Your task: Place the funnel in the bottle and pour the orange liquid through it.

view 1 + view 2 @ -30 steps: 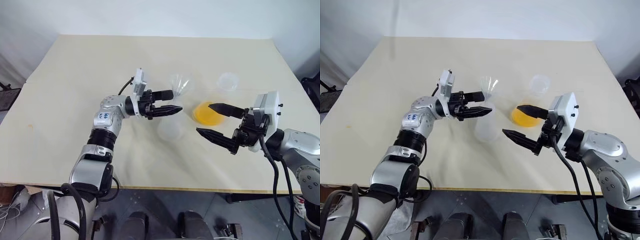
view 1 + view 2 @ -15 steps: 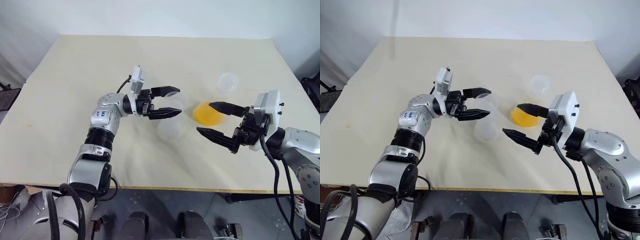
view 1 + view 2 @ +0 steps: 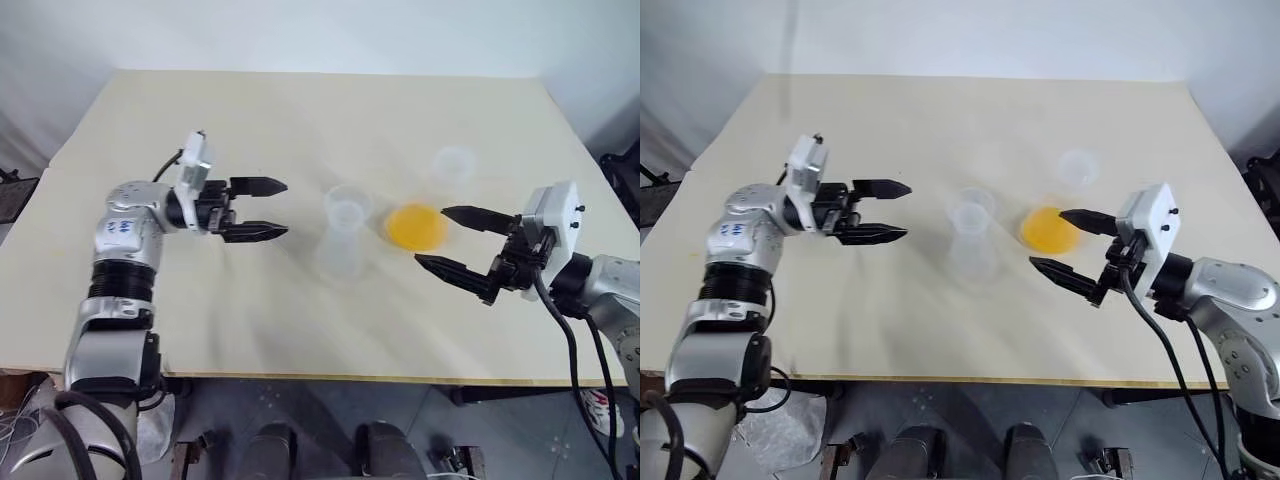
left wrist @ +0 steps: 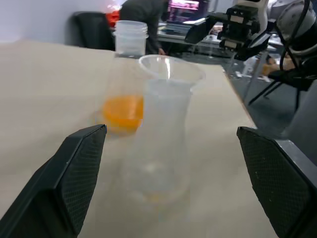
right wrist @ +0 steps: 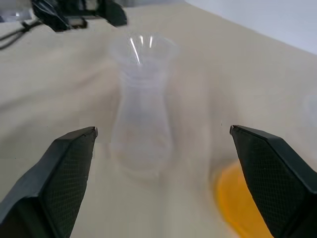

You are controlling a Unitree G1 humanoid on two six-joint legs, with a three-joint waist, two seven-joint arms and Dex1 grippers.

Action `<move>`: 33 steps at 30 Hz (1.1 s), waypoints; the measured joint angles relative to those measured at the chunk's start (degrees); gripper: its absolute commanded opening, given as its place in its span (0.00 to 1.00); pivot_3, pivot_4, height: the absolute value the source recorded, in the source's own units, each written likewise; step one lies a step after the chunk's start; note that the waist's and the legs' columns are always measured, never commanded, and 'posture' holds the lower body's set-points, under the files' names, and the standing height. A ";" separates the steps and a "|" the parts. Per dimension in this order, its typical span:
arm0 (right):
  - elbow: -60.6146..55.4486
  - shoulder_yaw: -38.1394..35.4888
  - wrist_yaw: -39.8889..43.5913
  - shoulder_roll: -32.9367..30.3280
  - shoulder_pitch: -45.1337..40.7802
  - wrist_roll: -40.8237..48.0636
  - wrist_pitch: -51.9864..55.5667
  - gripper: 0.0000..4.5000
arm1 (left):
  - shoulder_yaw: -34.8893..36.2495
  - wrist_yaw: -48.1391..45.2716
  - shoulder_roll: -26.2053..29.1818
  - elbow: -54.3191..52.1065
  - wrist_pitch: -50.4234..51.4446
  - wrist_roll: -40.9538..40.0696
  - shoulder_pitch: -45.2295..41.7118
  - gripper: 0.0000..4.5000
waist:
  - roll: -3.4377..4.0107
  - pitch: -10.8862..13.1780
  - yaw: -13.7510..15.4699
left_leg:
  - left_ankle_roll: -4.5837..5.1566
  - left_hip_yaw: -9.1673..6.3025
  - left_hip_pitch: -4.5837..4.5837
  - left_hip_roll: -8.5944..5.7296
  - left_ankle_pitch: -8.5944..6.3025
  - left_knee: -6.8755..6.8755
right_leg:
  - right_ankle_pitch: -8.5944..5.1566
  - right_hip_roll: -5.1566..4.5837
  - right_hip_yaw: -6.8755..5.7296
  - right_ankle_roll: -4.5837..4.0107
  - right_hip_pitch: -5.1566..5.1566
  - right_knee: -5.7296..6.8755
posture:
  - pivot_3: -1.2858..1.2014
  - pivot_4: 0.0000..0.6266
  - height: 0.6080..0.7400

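Funnel (image 3: pixel 346 203) sits in the bottle (image 3: pixel 341 243) mid-table. Both grippers, left (image 3: pixel 268 208) and right (image 3: pixel 450 239), are open, empty. Right should grasp the flask of orange liquid (image 3: pixel 415 227) by its neck, tilting slowly.

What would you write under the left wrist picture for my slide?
Funnel sits in the bottle, orange liquid waits behind, left gripper open.
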 measured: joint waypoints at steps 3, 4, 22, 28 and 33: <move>0.02 -0.71 -0.98 -0.92 1.23 -0.83 0.23 1.00 | 0.87 -0.01 0.31 -3.11 0.62 -1.73 2.26 0.99 | 0.00 0.00 -0.02 | 0.04 -0.01 -0.01 -0.06 0.01 -0.01 | 0.01 -0.08 0.00 0.02 0.01 0.00 | 0.52 0.24 1.00; 0.04 -1.25 -1.34 -1.29 2.14 -1.26 0.29 1.00 | 1.07 -0.02 0.61 -5.01 0.79 -2.34 3.21 0.99 | 0.00 0.00 -0.09 | 0.04 -0.02 -0.01 -0.06 0.02 -0.03 | 0.01 -0.08 0.00 0.02 0.01 0.00 | 0.52 0.24 1.00; 14.00 1.39 -6.63 0.07 -6.21 -9.21 -0.21 1.00 | 4.43 5.22 3.96 -22.07 7.79 -7.74 8.46 0.99 | 0.03 -0.02 -0.40 | 0.04 0.08 0.02 -0.03 0.02 -0.05 | 0.01 -0.09 0.06 0.02 -0.01 0.00 | 0.52 0.24 1.00; 18.56 1.03 -6.27 0.43 -11.76 -9.31 -0.20 1.00 | 4.55 6.38 4.23 -23.30 9.09 -8.38 8.84 0.99 | 0.03 -0.02 -0.36 | 0.04 0.07 0.01 -0.03 0.02 -0.06 | 0.01 -0.08 0.05 0.02 -0.02 -0.01 | 0.52 0.24 1.00; 24.42 2.62 -4.28 3.62 -14.54 -9.34 -0.38 1.00 | 4.35 6.33 4.18 -23.07 9.09 -8.38 8.84 0.99 | 0.04 -0.02 -0.55 | 0.04 0.13 0.02 0.00 0.02 -0.06 | 0.01 -0.06 0.05 0.02 -0.02 -0.01 | 0.52 0.24 1.00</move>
